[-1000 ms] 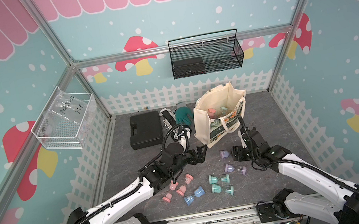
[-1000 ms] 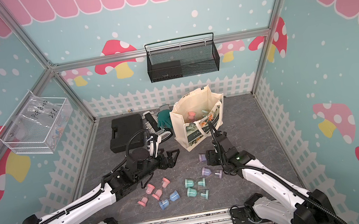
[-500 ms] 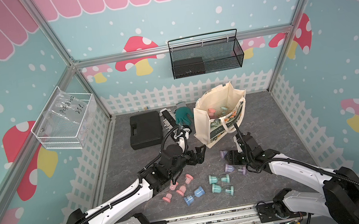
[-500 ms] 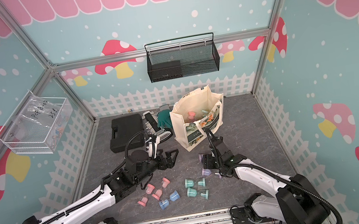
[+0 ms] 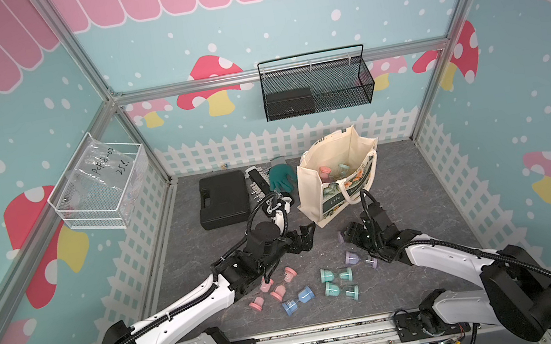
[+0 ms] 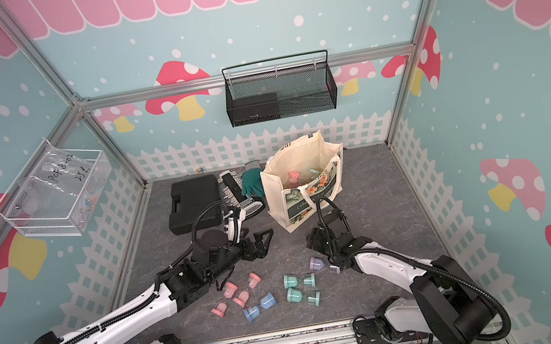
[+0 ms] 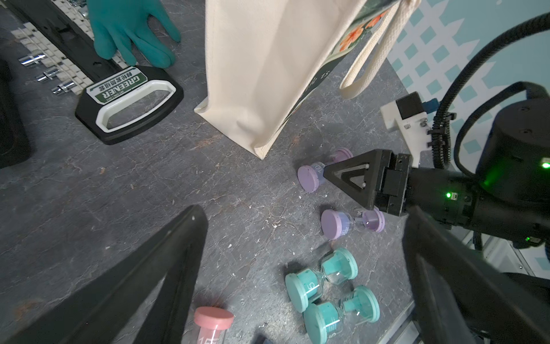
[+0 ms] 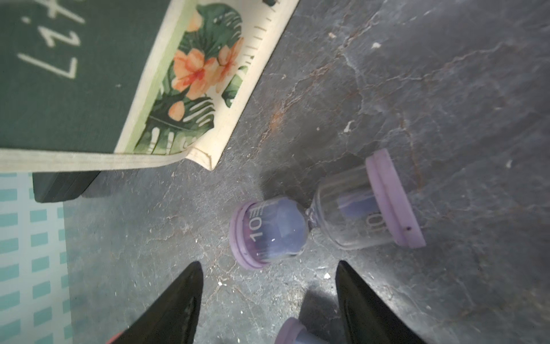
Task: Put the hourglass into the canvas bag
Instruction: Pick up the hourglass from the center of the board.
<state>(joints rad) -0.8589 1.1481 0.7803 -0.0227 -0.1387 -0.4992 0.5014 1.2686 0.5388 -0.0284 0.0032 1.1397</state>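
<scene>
Right gripper (image 5: 348,233) sat a bit right of centre in a top view, jaws apart and empty, purple hourglass (image 8: 342,208) lying just past them, canvas bag (image 5: 310,189) upright close by.

Black socket rack's handle label (image 7: 119,84) is reading "GREENER", purple hourglass (image 8: 324,208) is showing "10" on both bulbs, canvas bag (image 7: 253,74) is carrying "Life" on its dark green label (image 8: 59,74), and plastic pouch (image 5: 104,166) in white wire basket (image 5: 92,209) is showing handwriting, roughly "PCF8-02".
</scene>
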